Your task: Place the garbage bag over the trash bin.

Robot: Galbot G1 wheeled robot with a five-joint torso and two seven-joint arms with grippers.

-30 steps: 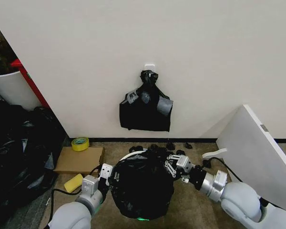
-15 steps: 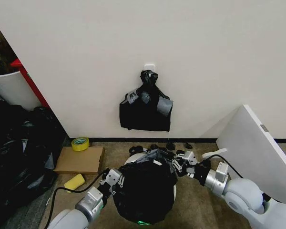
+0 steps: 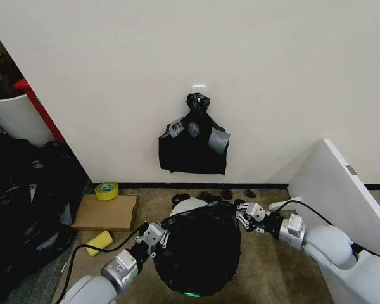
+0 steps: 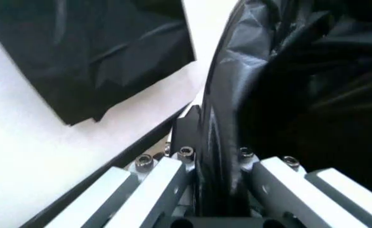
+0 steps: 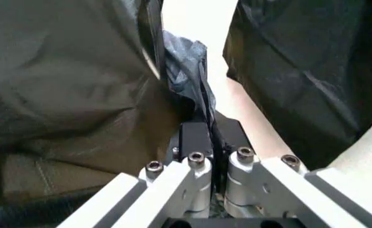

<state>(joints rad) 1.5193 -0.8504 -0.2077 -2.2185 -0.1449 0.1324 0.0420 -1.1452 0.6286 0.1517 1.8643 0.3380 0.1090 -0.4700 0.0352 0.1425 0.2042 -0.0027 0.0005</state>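
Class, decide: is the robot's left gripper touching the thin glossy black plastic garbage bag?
Touching. The left wrist view shows the left gripper with its fingers shut on a fold of the garbage bag.

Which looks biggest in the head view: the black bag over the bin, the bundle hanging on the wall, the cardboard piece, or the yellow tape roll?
1. garbage bag
2. hanging bundle
3. cardboard piece, about half the bundle's size
4. tape roll

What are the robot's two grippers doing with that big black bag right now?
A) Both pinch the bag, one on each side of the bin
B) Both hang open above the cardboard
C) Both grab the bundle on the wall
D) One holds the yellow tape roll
A: the left gripper and right gripper each clamp the garbage bag, stretched over the trash bin.
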